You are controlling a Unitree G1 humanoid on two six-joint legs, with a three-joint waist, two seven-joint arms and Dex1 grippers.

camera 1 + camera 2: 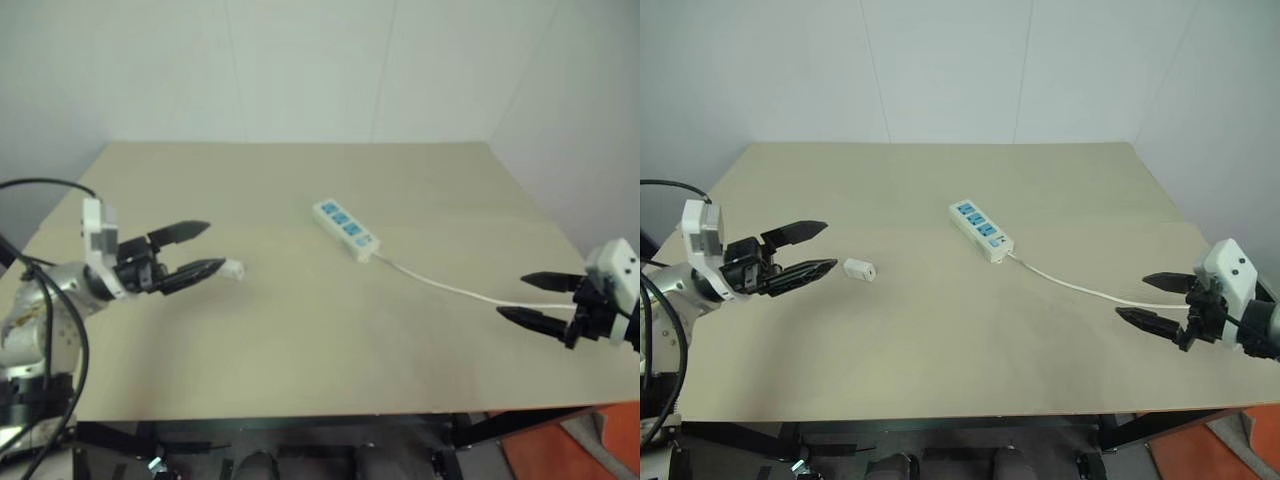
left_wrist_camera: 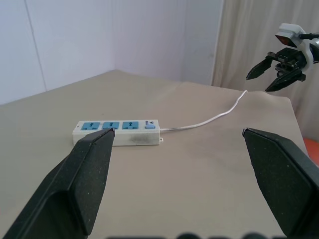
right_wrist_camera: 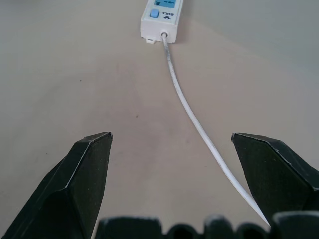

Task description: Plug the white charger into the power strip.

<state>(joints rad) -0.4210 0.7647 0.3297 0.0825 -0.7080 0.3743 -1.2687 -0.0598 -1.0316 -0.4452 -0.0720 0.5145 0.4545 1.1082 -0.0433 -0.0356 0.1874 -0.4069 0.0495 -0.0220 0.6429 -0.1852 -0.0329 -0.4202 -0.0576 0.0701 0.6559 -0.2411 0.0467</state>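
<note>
Pale, bare walls [image 1: 940, 70] meet in a corner behind a wide beige surface [image 1: 940, 350], matte and plain, its far edge running along the wall; an orange patch of floor [image 1: 1240, 450] shows past the near right corner, and black frame bars run under the near edge.

Near the middle of the surface lies the power strip [image 1: 980, 231], a long white bar set at a slant, with three blue-faced sockets in a row and a small blue switch at the end nearer the right arm; from that end a thin white cable [image 1: 1080, 285] curves across the surface toward the right edge and passes close under the right gripper.

Well apart from the strip, toward the left side, the white charger [image 1: 859, 269] lies flat on the surface, a small white block with a darker end face; it sits just beyond the fingertips of the left gripper [image 1: 810, 250], not touching them as far as I can see.

That left gripper hangs over the left part of the surface, its two black fingers [image 1: 790, 233] spread wide apart and holding nothing; it points toward the charger and the strip. At the right edge the right gripper [image 1: 1155, 300] points inward, its fingers [image 1: 1145, 320] likewise wide apart and empty, the cable lying below and between them in the right wrist view.
</note>
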